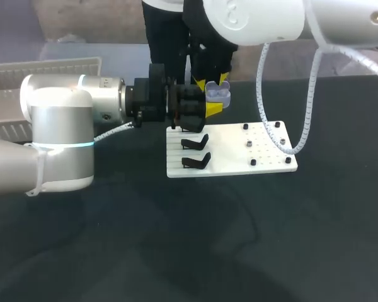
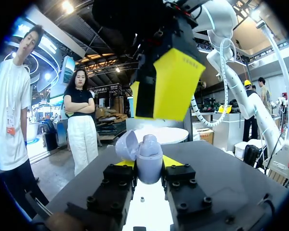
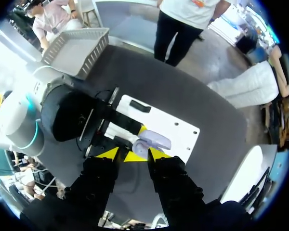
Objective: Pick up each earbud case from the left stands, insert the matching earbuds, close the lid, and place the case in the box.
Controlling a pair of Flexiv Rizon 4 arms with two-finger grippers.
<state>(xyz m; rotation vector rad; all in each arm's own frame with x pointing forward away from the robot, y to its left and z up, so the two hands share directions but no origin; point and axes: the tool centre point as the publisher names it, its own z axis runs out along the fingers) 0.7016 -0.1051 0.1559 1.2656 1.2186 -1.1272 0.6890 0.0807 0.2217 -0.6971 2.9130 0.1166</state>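
Your left gripper (image 2: pixel 149 169) is clamped on the open-lidded earbud case (image 1: pixel 218 94), your right gripper (image 3: pixel 133 154) sits directly over it with its grip impossible to tell, and lid closing and placement in the box (image 1: pixel 47 65) remain outstanding.

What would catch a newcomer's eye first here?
The lavender earbud case, lid open, sits clamped in the left gripper over the white board with its black stands. Right above it hangs the right gripper, close to the open case.
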